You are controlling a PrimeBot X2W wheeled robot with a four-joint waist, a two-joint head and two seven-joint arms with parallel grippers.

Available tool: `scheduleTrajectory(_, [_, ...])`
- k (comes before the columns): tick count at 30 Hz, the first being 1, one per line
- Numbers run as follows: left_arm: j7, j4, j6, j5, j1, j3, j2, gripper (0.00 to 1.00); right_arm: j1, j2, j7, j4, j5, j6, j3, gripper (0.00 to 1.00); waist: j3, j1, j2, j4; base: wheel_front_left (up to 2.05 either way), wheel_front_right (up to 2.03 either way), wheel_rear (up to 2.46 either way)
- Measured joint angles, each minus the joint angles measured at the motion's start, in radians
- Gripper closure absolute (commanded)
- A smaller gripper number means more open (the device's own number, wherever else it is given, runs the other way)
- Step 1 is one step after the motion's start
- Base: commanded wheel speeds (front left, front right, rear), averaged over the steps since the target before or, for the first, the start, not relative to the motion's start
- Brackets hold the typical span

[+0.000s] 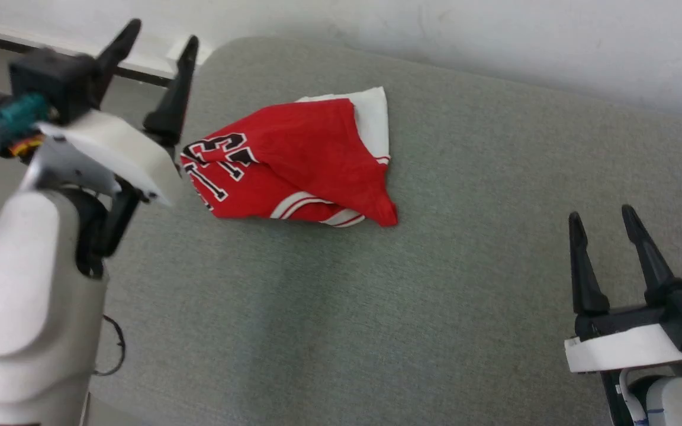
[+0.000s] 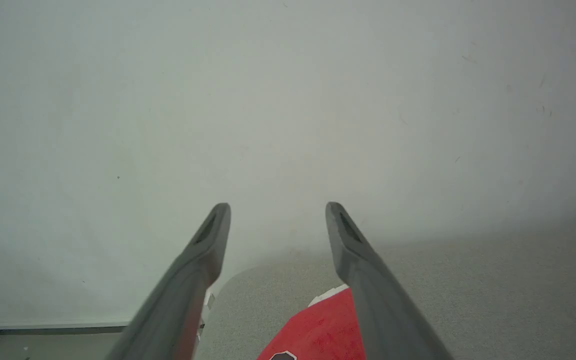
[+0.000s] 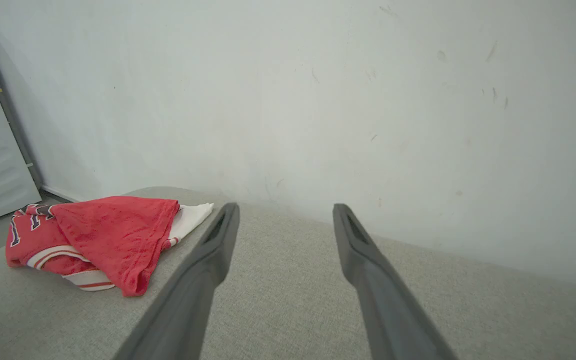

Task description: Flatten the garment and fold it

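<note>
So the big pale wall runs along the back, and the grey fabric worktop takes up most of the head view. The shirt sits on the far-left part of it, near the rounded corner, nowhere near flat. It's a crumpled heap, red body flopped over itself, with a white sleeve poking out on the far side, striped trim along the near edge and the black numbers showing at the left end.

The left gripper hangs in the air just beside the shirt's left end, jaws wide and holding nothing. In its wrist view the red cloth sits low between the fingers, so it looks to be above the shirt rather than touching it. The right gripper is well apart from the shirt at the near right, over bare worktop, jaws also wide and empty.

My read is that we're right at the start. Flattening isn't begun, and this is the reach-in before the first grab.

Next move, I reckon the left needs to come down and pinch an outer edge, while the right has to cross over to the sleeve side. Then the two can pull apart and spread the shirt out. Honestly I can't tell hem from collar in that bunch, so picking the right edge is the tricky bit.
</note>
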Motion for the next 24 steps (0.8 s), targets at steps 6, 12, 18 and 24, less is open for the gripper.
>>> scheduleTrajectory(6, [0.117, 0.112, 0.0, -0.205, -0.117, -0.134, 0.093, 0.0, -0.029, 0.0, 0.013, -0.048, -0.017, 0.0, 0.004, 0.0, 0.064, 0.0, 0.0, -0.045, 0.0, 0.0, 0.0])
scheduleTrajectory(12, [0.236, 0.237, -0.002, -0.363, -0.207, -0.222, 0.156, 0.0, -0.043, 0.0, 0.048, -0.108, -0.045, 0.0, -0.004, 0.0, 0.137, 0.0, 0.0, -0.077, 0.0, 0.0, 0.0])
scheduleTrajectory(18, [0.366, 0.357, -0.003, -0.363, -0.266, -0.282, 0.175, 0.0, -0.066, 0.001, 0.071, -0.154, -0.065, 0.0, 0.009, 0.0, 0.214, 0.0, 0.0, -0.101, 0.0, 0.0, 0.0])
scheduleTrajectory(24, [0.542, 0.447, 0.072, -0.433, -0.276, -0.28, 0.147, 0.0, -0.087, -0.003, 0.081, -0.196, -0.071, 0.0, 0.012, 0.0, 0.281, 0.0, 0.0, -0.125, 0.0, 0.0, 0.0])
